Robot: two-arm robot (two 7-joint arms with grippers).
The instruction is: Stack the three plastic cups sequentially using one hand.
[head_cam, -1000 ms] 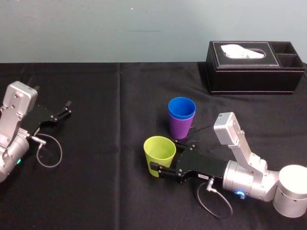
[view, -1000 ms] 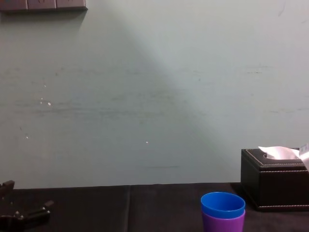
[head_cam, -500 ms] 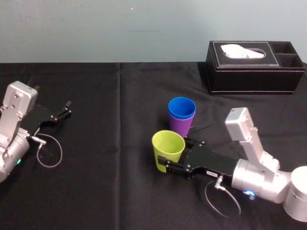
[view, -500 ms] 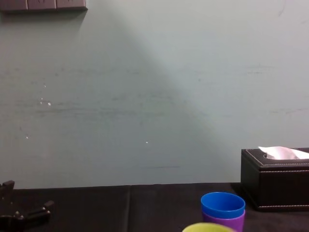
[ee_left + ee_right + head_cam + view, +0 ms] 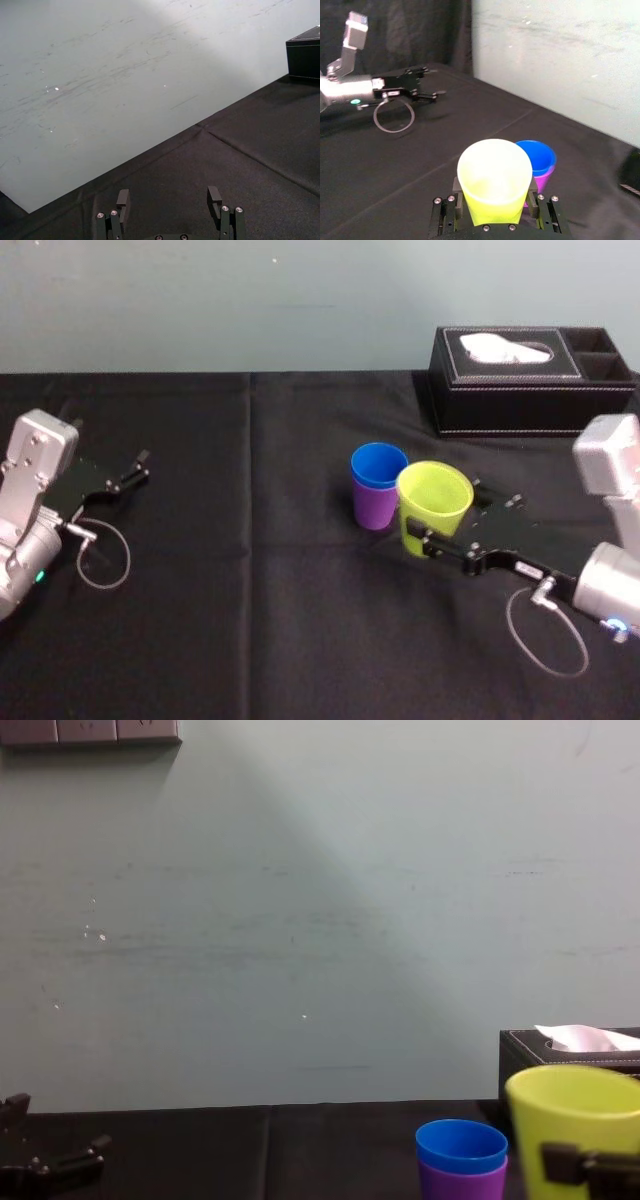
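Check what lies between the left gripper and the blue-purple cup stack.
Bare black tablecloth, seen in the head view, from the left gripper to the blue cup nested in the purple cup. The right gripper holds the yellow-green cup right of them.

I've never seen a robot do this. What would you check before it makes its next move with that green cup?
1. Grip: ok. The right gripper has a finger on each side of the yellow-green cup, which is upright.
2. Stack ready: ok. The blue cup sits nested in the purple cup, mouth open.
3. Alignment: not ok. The yellow-green cup is beside the stack, on the robot's right, not above it.
4. Height to clear the blue rim: cannot tell. The cup's base is cut off in the chest view.
5. Other arm: ok. The left gripper is parked far left, open.
6. Tissue box: ok, well behind the cups.
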